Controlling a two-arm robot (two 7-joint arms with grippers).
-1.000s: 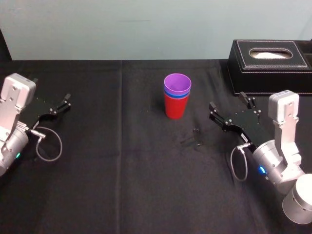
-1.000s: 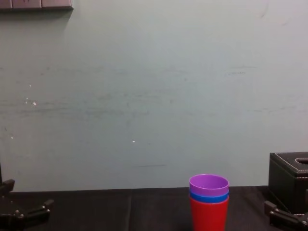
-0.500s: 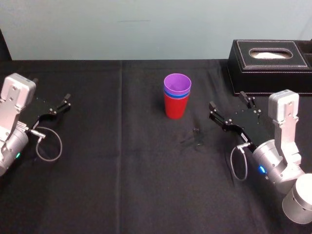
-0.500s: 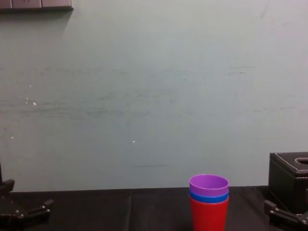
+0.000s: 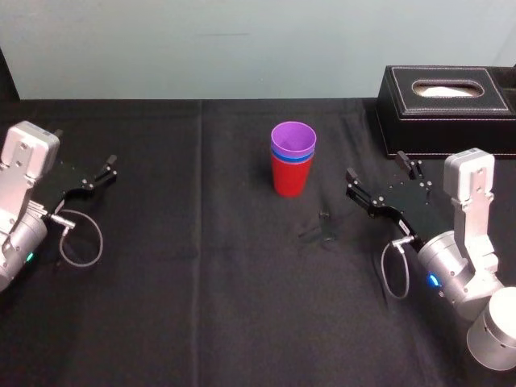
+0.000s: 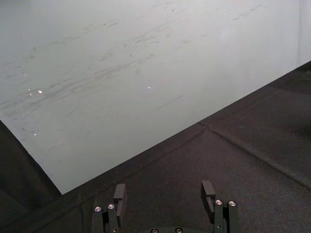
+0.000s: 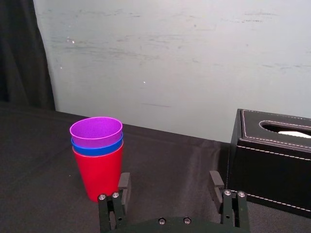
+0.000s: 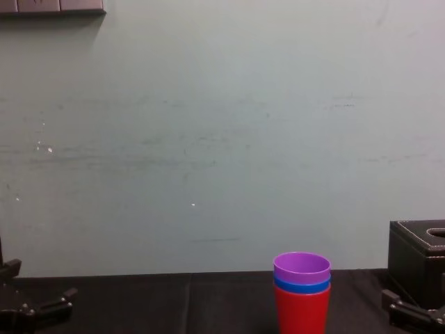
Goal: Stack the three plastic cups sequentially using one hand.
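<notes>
Three plastic cups (image 5: 292,165), one black tissue box (image 5: 445,109) and two claws, the left claw (image 5: 103,171) and right claw (image 5: 375,168), are showing.

purple cup (image 7: 95,129) | blue cup (image 7: 97,147) | red cup (image 7: 99,171) | black box (image 7: 272,167), white stitching

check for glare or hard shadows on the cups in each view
Head view: cup stack evenly lit, no glare; black cloth shows no clear shadow, and the open left claw and right claw blend into it. Right wrist view: no hot spots on the stack. Chest view: bright specks on the wall, none on the stack.
</notes>
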